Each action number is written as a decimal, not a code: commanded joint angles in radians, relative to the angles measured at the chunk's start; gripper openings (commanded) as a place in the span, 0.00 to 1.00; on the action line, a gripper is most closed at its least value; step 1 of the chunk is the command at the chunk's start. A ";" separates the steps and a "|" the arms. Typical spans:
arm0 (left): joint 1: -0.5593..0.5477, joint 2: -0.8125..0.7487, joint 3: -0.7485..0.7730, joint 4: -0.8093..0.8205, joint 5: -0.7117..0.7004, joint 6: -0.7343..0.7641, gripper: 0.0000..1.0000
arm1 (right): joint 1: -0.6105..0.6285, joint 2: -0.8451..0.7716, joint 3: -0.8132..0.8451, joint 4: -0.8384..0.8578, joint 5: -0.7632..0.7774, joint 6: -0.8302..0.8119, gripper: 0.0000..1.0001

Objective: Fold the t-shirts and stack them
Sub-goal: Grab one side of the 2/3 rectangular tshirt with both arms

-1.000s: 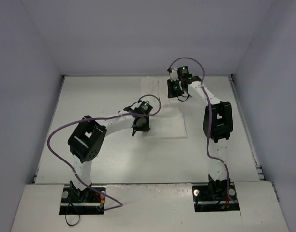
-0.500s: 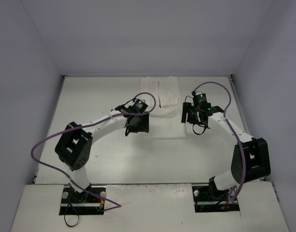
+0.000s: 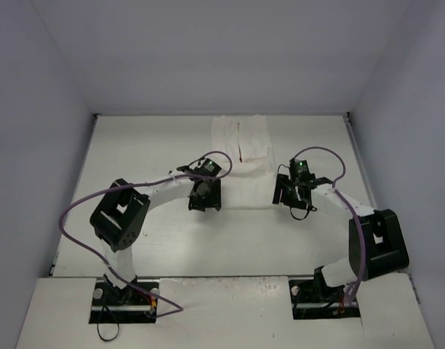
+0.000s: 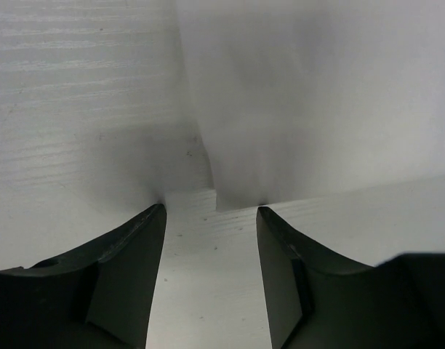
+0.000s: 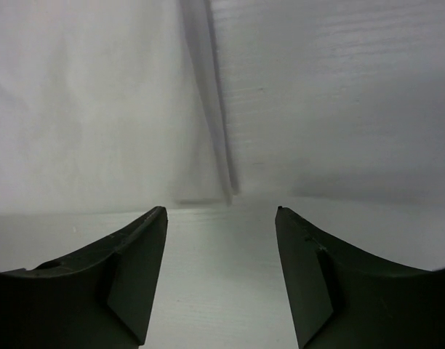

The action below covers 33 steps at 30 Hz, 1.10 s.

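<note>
The white t-shirt (image 3: pixel 246 185) lies flat in the middle of the table, with a folded layer (image 3: pixel 241 137) at its far end showing a thin red line (image 3: pixel 239 150). My left gripper (image 3: pixel 205 200) hovers low at the shirt's near left corner, open, with bare table between its fingers. The left wrist view shows that corner (image 4: pixel 310 109) just ahead of the left gripper (image 4: pixel 210 212). My right gripper (image 3: pixel 289 195) is open at the near right corner. The shirt's edge (image 5: pixel 99 109) lies ahead and to the left of the right gripper (image 5: pixel 221 212).
The white table (image 3: pixel 150 145) is enclosed by grey walls on three sides, with a raised rim (image 3: pixel 368 182) along its right edge. Purple cables loop over both arms. The arm bases (image 3: pixel 124 294) sit at the near edge.
Both grippers have opened and let go of the shirt. The right arm has drawn back from the far end to the near right corner. The left gripper has shifted slightly nearer.
</note>
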 commanded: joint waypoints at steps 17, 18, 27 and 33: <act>0.039 0.025 -0.006 0.073 0.014 -0.002 0.32 | 0.040 0.104 -0.065 0.097 -0.010 0.024 0.41; 0.039 0.025 -0.010 0.073 0.013 -0.002 0.28 | 0.042 0.097 -0.079 0.097 -0.009 0.032 0.36; 0.041 0.015 -0.028 0.074 0.035 0.042 0.00 | 0.078 0.097 -0.090 0.089 0.012 0.064 0.00; 0.041 -0.182 -0.143 0.011 0.023 0.088 0.00 | 0.124 -0.032 -0.124 0.017 0.022 0.107 0.00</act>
